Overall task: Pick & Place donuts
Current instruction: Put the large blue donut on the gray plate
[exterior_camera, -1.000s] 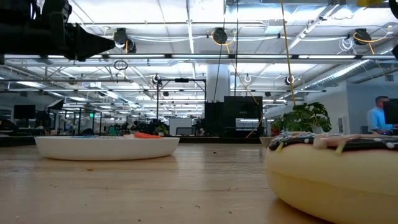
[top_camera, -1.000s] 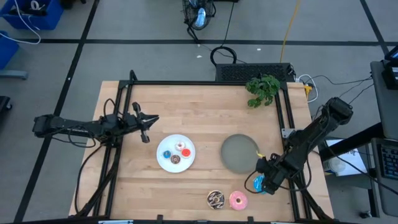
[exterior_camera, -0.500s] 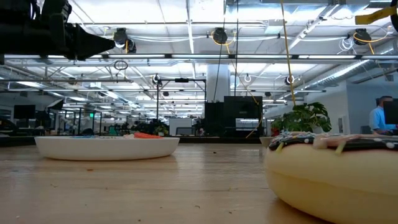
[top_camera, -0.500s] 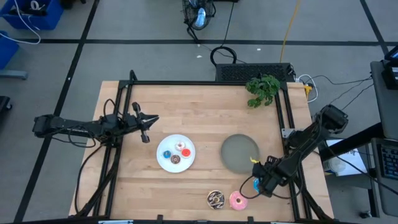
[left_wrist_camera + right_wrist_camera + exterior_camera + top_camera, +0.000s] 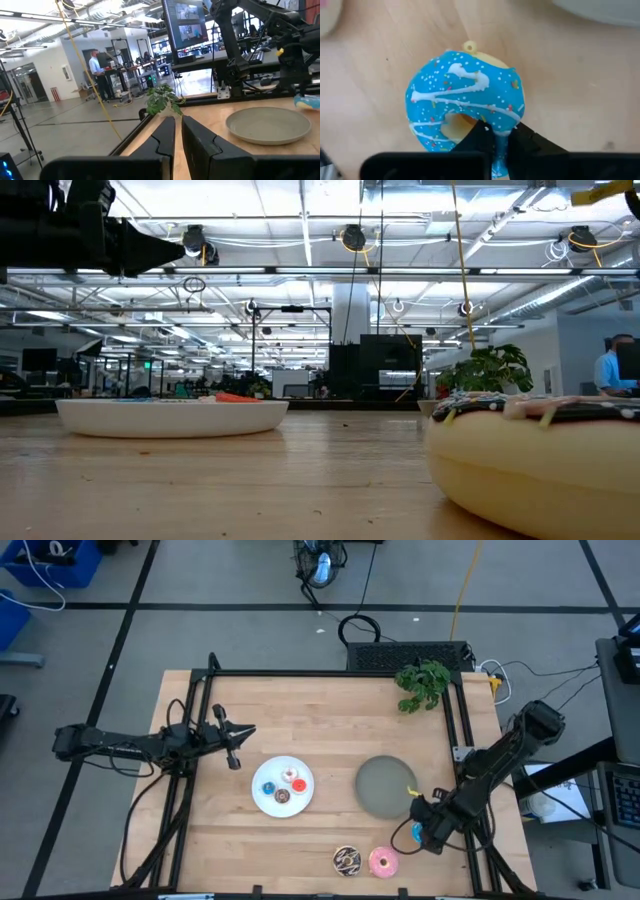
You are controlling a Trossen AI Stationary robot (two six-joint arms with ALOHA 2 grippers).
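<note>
A blue donut (image 5: 465, 107) with white drizzle lies at the table's near right, beside the grey plate (image 5: 386, 786). My right gripper (image 5: 420, 832) is shut on it from above. A chocolate donut (image 5: 347, 859) and a pink donut (image 5: 383, 861) rest on the table near the front edge. The white plate (image 5: 283, 786) holds four tiny donuts. My left gripper (image 5: 240, 732) hovers shut and empty, above the table's left part. My right gripper pinches the blue donut's ring (image 5: 500, 131) between its two fingers, one fingertip (image 5: 481, 134) at the edge of the hole and the other at the outer rim. The fingers point down from above. Whether the donut is clear of the table I cannot tell.
A green plant (image 5: 423, 683) stands at the far right corner. Black rails frame the table's left, far and right sides. The chocolate donut (image 5: 540, 455) fills the low view's right, with the white plate (image 5: 170, 415) behind it. A person stands in the room beyond the table.
My right gripper dipped a little toward the near left over the blue donut, then came back toward the far right, and its fingers have closed on the donut's ring.
</note>
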